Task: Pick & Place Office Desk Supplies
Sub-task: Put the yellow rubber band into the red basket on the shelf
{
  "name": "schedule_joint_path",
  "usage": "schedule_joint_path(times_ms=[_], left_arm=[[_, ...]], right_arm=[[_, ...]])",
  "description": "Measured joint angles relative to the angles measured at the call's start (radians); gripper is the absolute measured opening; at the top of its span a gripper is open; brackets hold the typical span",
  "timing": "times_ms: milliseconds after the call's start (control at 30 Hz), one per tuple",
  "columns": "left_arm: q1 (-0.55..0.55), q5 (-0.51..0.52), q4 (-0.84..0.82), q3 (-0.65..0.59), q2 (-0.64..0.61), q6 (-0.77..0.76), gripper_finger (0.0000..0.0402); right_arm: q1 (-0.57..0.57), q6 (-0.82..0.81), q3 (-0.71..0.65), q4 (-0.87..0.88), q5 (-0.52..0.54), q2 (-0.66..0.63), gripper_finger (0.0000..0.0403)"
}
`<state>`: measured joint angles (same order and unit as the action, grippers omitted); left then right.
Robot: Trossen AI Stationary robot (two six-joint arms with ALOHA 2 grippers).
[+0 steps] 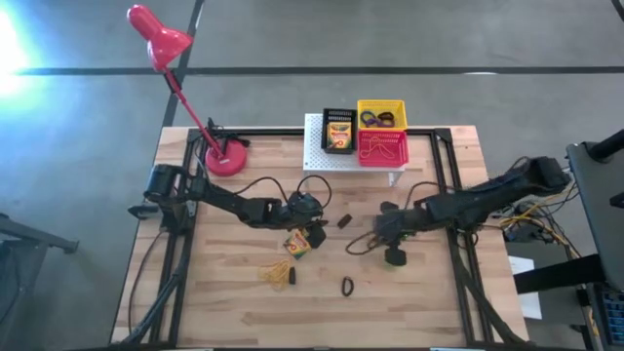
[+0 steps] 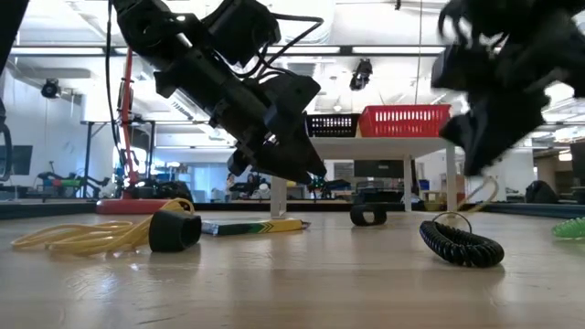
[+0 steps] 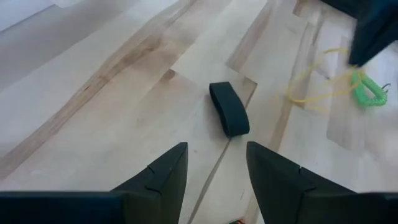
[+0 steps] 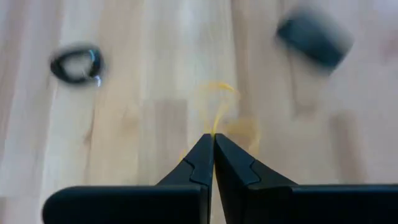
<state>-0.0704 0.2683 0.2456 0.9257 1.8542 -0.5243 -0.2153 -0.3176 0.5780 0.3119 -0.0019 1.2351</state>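
Pale wooden counter (image 1: 234,292) on grey concrete floor (image 1: 390,39); left end effector (image 1: 314,232) parted, empty; right end effector (image 1: 382,232) pinched shut on a yellow rubber band (image 4: 217,115) at 3 o'clock.

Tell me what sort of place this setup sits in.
Probably a robotics lab or open workshop hall. The light wooden worktable stands on bare grey concrete floor, and the low view shows long ceiling light strips over a wide room with more equipment behind it.

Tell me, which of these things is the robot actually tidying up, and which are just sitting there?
For the job: crayon box, rubber-band tangle, black ring, black band, green coil, yellow rubber band pinched in the right gripper.
Just lying about: red lamp, white stand.
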Motion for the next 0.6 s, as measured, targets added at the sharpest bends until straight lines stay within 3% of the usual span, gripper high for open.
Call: schedule_joint_path(times_ms=[200,367,500,600], left_arm=[[0.0,0.04,0.003,0.0,0.0,0.034,0.0169],[0.001,0.044,0.009,0.0,0.0,0.057,0.0169],[0.001,0.046,0.009,0.0,0.0,0.08,0.0169],[0.001,0.047,0.008,0.0,0.0,0.082,0.0169]], right_arm=[[0.032,0.176,-0.01,-0.209,0.319,-0.166,0.0009],[0.165,0.32,0.054,-0.249,0.519,-0.272,0.0009],[0.367,0.424,0.149,-0.244,0.517,-0.31,0.0008],[0.54,0.489,0.225,-0.247,0.443,-0.302,0.0008]])
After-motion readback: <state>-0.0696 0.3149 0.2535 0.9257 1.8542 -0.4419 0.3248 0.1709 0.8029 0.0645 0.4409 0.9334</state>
